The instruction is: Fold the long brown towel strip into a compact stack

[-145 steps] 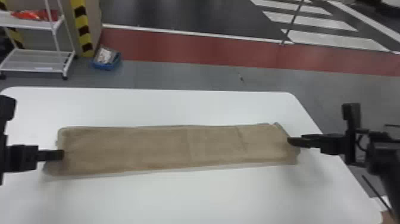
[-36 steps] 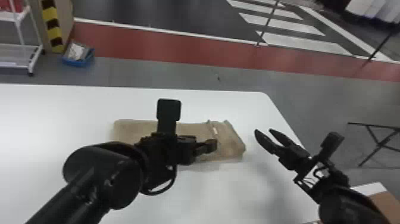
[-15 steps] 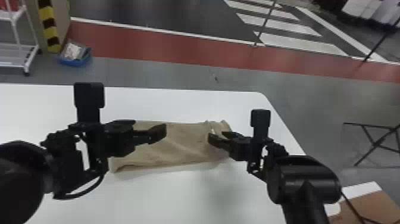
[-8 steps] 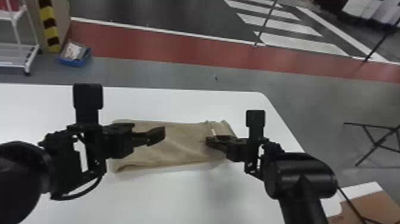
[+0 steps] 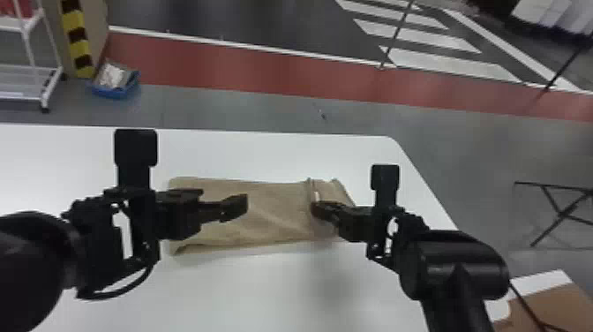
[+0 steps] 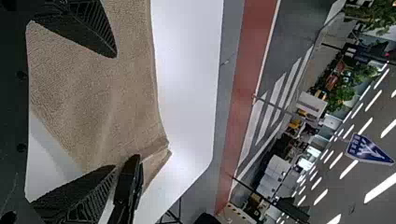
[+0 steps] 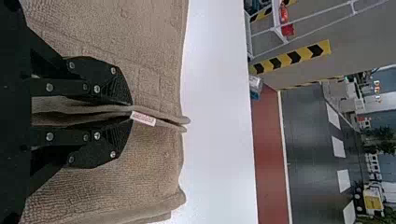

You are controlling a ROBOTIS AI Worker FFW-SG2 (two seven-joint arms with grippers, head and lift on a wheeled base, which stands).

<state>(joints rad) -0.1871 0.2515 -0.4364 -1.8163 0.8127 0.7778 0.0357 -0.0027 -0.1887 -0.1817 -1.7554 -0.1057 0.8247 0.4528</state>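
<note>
Right now, in the head view, the towel [image 5: 273, 212] lies partly folded on my white worktop [image 5: 264, 291], its long side running left to right and a raised fold edge crossing it near its right end. My left gripper [image 5: 236, 208] is above the towel's left part, and my right gripper [image 5: 315, 209] comes in from the right to that raised edge. On the floor beyond the worktop, a blue box [image 5: 115, 92] sits beside a white rack [image 5: 22, 79]. In the left wrist view, my left gripper [image 6: 116, 110] has its ribbed fingers spread wide, with brown cloth visible between them and nothing pinched; the dark tip of my right gripper shows next to one of those fingers. In the right wrist view, my right gripper [image 7: 132, 111] is closed on the towel's raised edge, pinching the layers together, and a small white label [image 7: 143, 118] pokes out just past the fingertips.
</note>
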